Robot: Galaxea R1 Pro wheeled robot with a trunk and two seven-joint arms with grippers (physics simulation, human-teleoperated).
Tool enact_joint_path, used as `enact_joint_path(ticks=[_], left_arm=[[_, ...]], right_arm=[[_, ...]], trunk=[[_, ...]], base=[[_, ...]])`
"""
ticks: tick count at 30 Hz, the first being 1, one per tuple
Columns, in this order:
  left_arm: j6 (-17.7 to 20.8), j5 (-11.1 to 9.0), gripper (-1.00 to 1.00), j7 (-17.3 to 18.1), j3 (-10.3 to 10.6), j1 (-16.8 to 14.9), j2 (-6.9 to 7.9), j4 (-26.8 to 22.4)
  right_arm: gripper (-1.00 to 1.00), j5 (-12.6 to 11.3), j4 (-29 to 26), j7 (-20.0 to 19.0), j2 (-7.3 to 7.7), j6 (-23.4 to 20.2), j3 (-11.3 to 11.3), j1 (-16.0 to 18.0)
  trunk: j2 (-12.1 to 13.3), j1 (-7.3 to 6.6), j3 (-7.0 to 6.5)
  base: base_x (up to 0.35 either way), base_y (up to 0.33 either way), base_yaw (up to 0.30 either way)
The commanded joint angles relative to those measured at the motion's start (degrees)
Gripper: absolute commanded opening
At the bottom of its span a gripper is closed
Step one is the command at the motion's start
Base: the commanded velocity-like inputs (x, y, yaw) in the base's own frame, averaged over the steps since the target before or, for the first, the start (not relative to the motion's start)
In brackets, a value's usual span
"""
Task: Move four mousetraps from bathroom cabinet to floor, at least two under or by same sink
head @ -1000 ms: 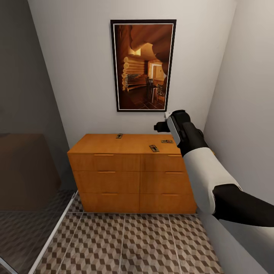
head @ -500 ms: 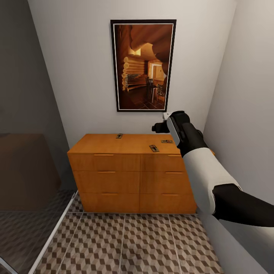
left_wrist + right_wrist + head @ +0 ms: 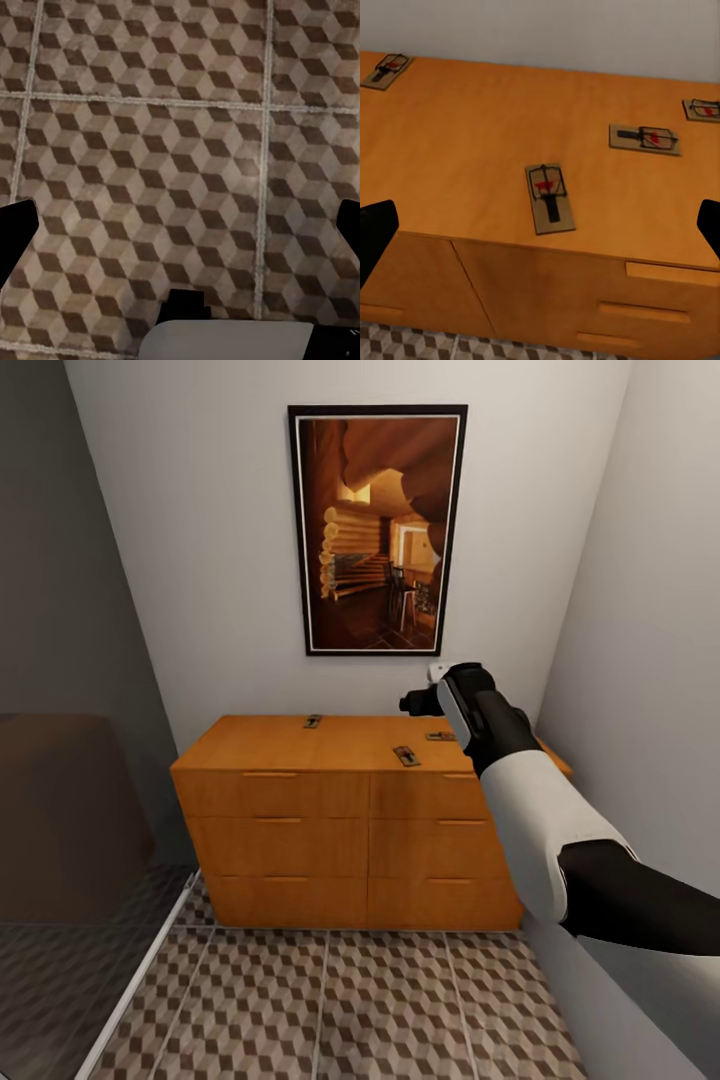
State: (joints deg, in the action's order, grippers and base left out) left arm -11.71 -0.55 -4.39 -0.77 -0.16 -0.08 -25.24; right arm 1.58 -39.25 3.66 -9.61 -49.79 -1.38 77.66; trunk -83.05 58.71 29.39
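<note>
Well apart, four mousetraps (image 3: pixel 550 198) dot the cabinet (image 3: pixel 472 150) top.

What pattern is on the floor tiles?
A small cube pattern in brown, beige and white, with pale grout lines on the floor; the left wrist view shows it best.

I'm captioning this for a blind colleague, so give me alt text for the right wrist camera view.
Four mousetraps lie flat and apart on the orange-brown cabinet top: the nearest one near the front edge, a second beyond it, a third at the picture's edge, a fourth by the wall. The open right gripper hangs above the cabinet's front.
</note>
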Motion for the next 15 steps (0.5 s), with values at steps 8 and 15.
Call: enact_joint_path(ticks=[8, 15], left_arm=[[-0.2, -0.1, 1.00, -0.1, -0.1, 0.0, -0.01, 0.0], [-0.2, -0.1, 1.00, -0.1, 0.0, 0.0, -0.01, -0.1]], right_arm=[[1.00, 0.1, 0.6, 0.1, -0.03, 0.2, -0.2, 0.0], [1.00, 0.1, 3.0, 0.1, -0.06, 0.9, -0.2, 0.0]], trunk=[[0.0, 0.02, 0.06], [0.0, 0.02, 0.06]], base=[[0.212, 0.000, 0.000], [0.113, 0.000, 0.000]])
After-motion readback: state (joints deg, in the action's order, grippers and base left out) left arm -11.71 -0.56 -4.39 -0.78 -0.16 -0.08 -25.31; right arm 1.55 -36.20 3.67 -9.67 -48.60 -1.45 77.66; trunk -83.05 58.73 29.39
